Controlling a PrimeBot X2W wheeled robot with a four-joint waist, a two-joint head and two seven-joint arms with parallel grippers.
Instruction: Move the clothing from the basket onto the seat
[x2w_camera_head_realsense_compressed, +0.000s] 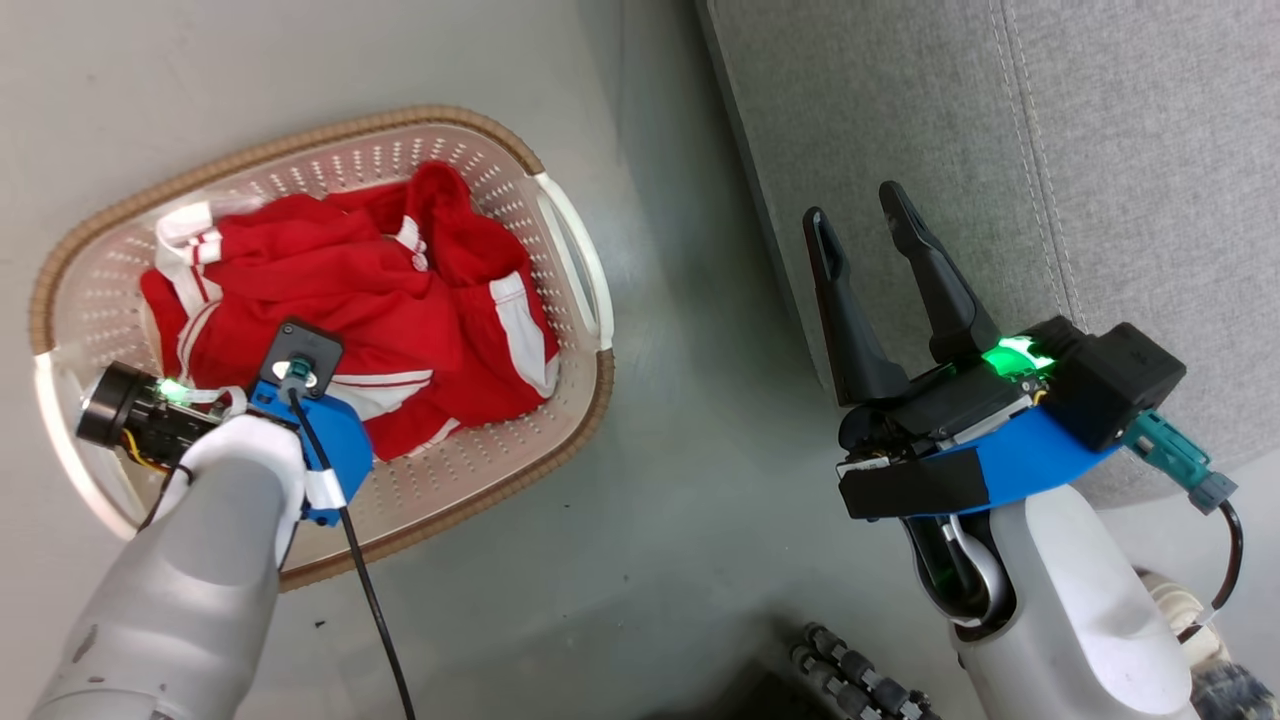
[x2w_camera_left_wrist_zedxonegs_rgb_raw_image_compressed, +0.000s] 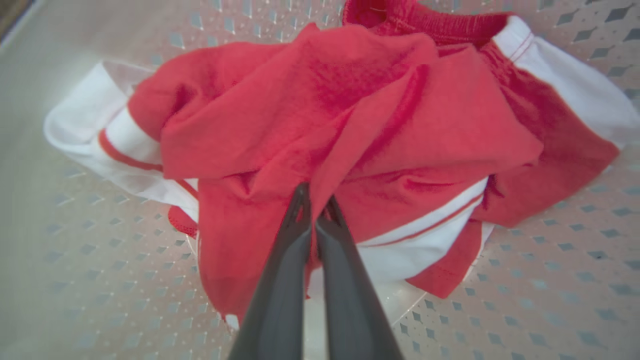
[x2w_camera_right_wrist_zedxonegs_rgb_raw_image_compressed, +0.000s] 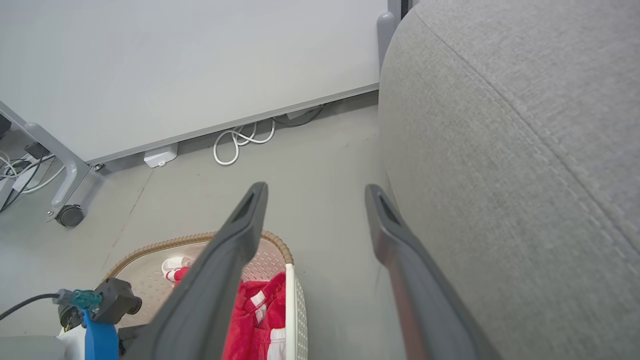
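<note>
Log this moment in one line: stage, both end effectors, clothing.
stage: grasping in basket | left end effector: shut on red clothing | right end effector: open, beside grey sofa

Grey floor (x2w_camera_head_realsense_compressed: 650, 500); pale partition (x2w_camera_right_wrist_zedxonegs_rgb_raw_image_compressed: 190, 65); white cable (x2w_camera_right_wrist_zedxonegs_rgb_raw_image_compressed: 240, 142) coiled beneath.

The head camera looks down from high up at the floor (x2w_camera_head_realsense_compressed: 680, 450). The left wrist camera sits very close, looking along the left end effector (x2w_camera_left_wrist_zedxonegs_rgb_raw_image_compressed: 315, 200) into the basket (x2w_camera_left_wrist_zedxonegs_rgb_raw_image_compressed: 550, 300) at the clothing (x2w_camera_left_wrist_zedxonegs_rgb_raw_image_compressed: 325, 100). The right wrist camera looks from farther off, along the right end effector (x2w_camera_right_wrist_zedxonegs_rgb_raw_image_compressed: 315, 190). All three see the basket, to that end effector's left.
</note>
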